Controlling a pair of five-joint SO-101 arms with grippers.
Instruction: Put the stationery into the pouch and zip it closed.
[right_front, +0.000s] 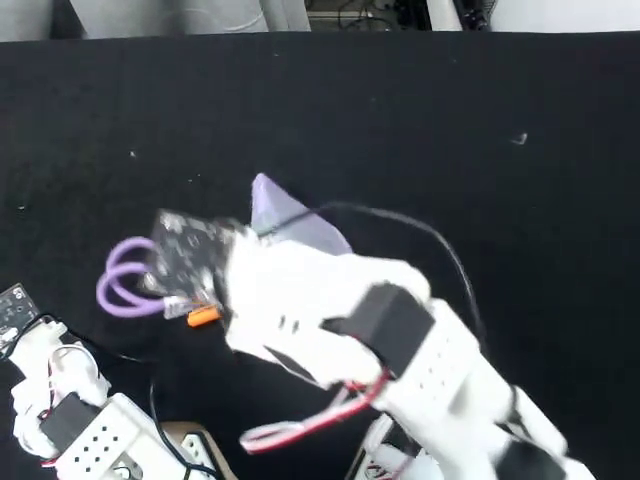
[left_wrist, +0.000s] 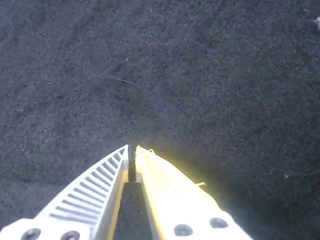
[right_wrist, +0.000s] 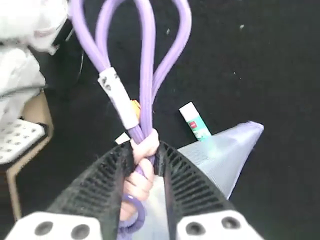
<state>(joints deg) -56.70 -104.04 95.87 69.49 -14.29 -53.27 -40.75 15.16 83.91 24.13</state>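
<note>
Right wrist view: cord (right_wrist: 145, 75) within gripper (right_wrist: 145, 150)

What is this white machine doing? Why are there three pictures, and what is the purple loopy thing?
These are two robot arms at a black table. One picture looks down from above. The other two come from little cameras on each arm's wrist. The pinching part at an arm's tip is called the end effector. The right end effector is shut on a looped purple cord, close to a see-through purple pouch. A small white and green stick lies on the table next to the pouch. The left end effector is shut with nothing in it, above bare table. The job is to put the things into the pouch and zip it.
</note>
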